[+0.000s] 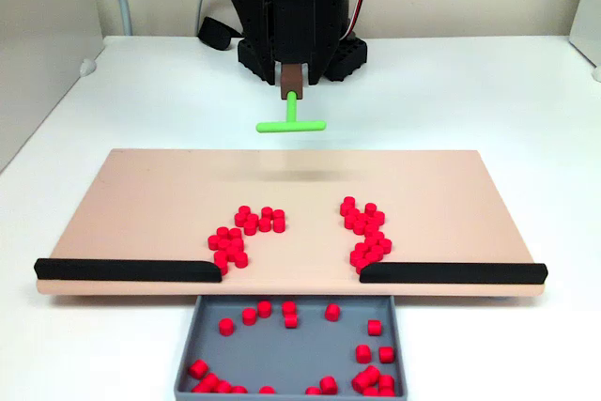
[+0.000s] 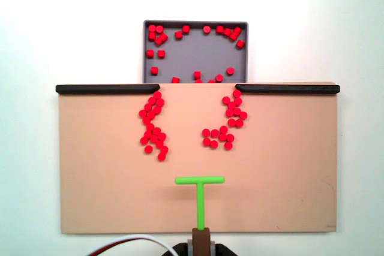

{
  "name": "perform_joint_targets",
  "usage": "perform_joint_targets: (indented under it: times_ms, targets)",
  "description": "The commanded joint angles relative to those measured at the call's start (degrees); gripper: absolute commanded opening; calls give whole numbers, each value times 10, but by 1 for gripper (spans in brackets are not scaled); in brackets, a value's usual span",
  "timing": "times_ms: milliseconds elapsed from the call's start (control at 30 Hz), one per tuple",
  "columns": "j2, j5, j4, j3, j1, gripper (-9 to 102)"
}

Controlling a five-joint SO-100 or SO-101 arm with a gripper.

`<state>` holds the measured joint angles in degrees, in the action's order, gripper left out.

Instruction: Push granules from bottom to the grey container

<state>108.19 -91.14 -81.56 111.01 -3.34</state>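
I see my hand (image 2: 201,235) gripping the green pusher (image 2: 199,191) at lower centre, below granules (image 2: 153,125) and the grey container (image 2: 195,55)

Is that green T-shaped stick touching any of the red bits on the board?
Apart. In a fixed view from above, bare beige board lies between the green T-shaped pusher and the nearest granules.

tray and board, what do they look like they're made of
Grey tray: probably moulded plastic, matte, with uniform colour and thin even walls. Beige board: smooth, flat, matte sheet, possibly painted wood or plastic; the look leaves it open.
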Motion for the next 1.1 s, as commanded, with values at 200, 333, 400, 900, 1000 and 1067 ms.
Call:
perform_joint_targets:
  times_ms: [200, 333, 400, 900, 1000, 1067]
  targets:
    - [10, -11, 72, 43, -8, 0]
    - [6, -14, 126, 84, -8, 0]
    - [-3, -15, 126, 86, -9, 0]
    - [-3, 24, 162, 129, 9, 0]
    - [-11, 29, 177, 134, 14, 0]
    - [-13, 30, 177, 134, 15, 0]
